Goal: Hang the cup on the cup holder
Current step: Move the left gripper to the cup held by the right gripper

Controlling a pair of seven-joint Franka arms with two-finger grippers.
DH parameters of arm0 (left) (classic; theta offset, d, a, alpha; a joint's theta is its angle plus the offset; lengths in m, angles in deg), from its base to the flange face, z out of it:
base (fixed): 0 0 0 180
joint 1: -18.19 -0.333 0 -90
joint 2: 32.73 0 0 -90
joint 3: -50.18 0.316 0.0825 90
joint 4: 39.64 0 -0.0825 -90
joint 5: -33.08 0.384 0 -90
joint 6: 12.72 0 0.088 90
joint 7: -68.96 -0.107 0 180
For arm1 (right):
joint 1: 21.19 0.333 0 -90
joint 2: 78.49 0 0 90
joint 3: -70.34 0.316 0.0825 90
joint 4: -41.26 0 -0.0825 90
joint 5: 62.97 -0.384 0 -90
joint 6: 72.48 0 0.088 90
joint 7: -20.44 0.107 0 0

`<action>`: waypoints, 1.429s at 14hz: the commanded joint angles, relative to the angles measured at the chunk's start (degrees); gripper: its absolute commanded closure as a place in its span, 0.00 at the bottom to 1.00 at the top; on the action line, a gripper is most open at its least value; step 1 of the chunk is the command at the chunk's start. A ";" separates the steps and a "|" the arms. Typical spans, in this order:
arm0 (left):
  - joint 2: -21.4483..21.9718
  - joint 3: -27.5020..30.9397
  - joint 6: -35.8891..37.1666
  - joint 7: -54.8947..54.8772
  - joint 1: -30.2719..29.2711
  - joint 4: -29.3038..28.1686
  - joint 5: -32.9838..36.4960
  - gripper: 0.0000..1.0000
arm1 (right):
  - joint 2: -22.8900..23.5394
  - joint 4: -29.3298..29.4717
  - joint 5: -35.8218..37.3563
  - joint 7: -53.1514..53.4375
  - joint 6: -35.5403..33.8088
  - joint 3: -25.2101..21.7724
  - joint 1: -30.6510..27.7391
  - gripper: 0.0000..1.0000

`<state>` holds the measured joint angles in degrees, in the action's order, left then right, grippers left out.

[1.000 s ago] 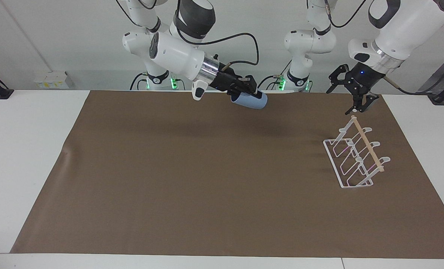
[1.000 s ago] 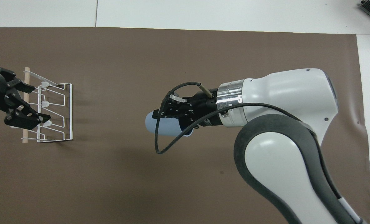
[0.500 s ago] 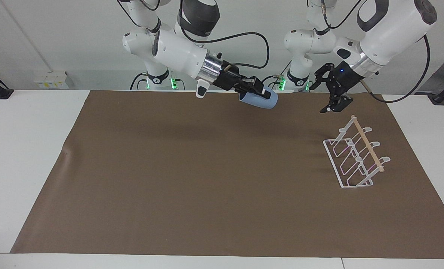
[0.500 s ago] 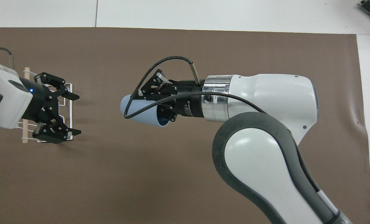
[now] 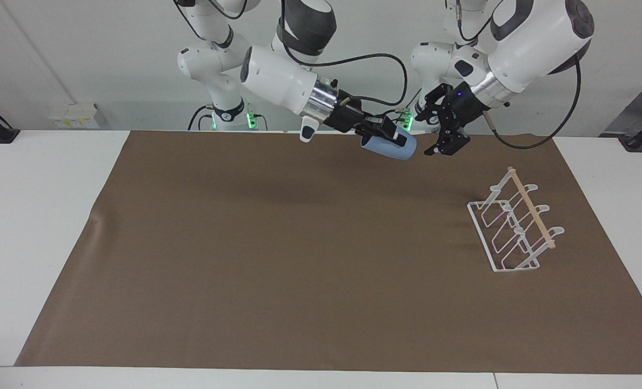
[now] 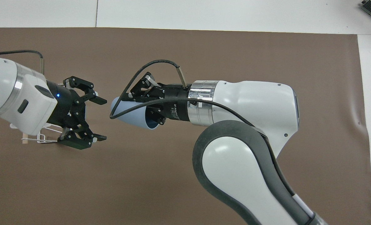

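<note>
My right gripper (image 5: 390, 138) is shut on the rim of the light blue cup (image 5: 392, 148), which it holds on its side in the air over the brown mat. In the overhead view the right gripper (image 6: 148, 104) grips the cup (image 6: 126, 113) at its open end, and the closed base points at my left gripper (image 6: 101, 119). My left gripper (image 5: 435, 134) is open, level with the cup and a short gap from its base. The white wire cup holder (image 5: 515, 222) with its wooden dowel stands empty at the left arm's end. The left gripper hides most of the cup holder (image 6: 43, 137) from overhead.
The brown mat (image 5: 245, 259) covers most of the white table (image 5: 40, 216). It has a small wrinkle (image 5: 97, 222) at the edge toward the right arm's end. Nothing else lies on it.
My right gripper has carried the cup toward the left arm's end. My left gripper has left the spot over the cup holder, turned toward the cup and come close to its base, fingers open.
</note>
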<state>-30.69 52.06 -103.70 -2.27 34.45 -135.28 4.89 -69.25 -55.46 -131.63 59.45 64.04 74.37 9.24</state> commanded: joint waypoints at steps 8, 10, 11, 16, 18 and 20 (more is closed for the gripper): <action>-3.35 -1.18 -4.73 -1.11 0.88 0.97 -6.70 0.00 | 0.87 1.27 -1.39 0.98 0.59 0.18 -0.11 1.00; -4.58 -1.26 -4.56 -1.11 0.53 2.99 -6.09 0.00 | 0.87 1.27 -1.39 0.98 0.59 0.18 -0.11 1.00; -4.85 -1.26 -4.56 -1.11 0.26 3.35 -6.09 0.00 | 0.87 1.27 -1.39 0.98 0.59 0.18 -0.11 1.00; -5.29 -1.35 -5.17 -1.11 1.23 3.53 -6.08 0.00 | 0.87 1.27 -1.39 0.98 0.59 0.18 -0.11 1.00; -5.29 -2.49 -5.70 -1.11 1.23 3.61 -6.52 0.00 | 0.87 1.27 -1.31 0.98 0.59 0.18 -0.11 1.00; -5.38 -2.67 -5.79 -1.11 1.23 3.61 -6.61 0.00 | 0.87 1.27 -1.31 0.98 0.59 0.18 -0.11 1.00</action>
<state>-35.24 49.16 -108.76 -2.54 35.15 -132.72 -0.64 -69.08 -55.37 -131.63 59.51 64.05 74.25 9.22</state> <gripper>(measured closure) 0.000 0.952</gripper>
